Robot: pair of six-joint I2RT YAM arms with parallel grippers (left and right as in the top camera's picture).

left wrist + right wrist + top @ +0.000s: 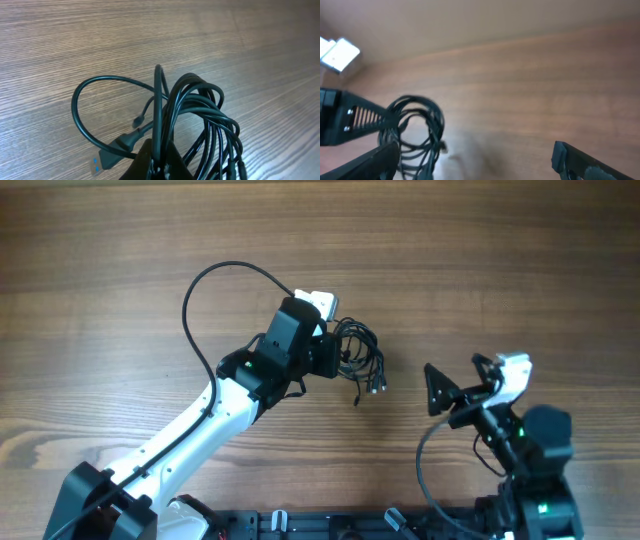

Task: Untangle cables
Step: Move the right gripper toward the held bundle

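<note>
Where thin, glossy black cables [200,115] bunch into rounded loops above the woodgrain table [120,260], the left gripper [159,161] pinches one strand. The right gripper [476,150], at their three o'clock, gapes wide.

Two robot arms over a wooden table [120,260], one at a tangle of cables [362,348].
The left gripper [335,358] meets the bundle's left edge, and silvery plug ends [378,387] trail from its lower right. The right gripper [450,402] sits well apart, jaws spread.
</note>
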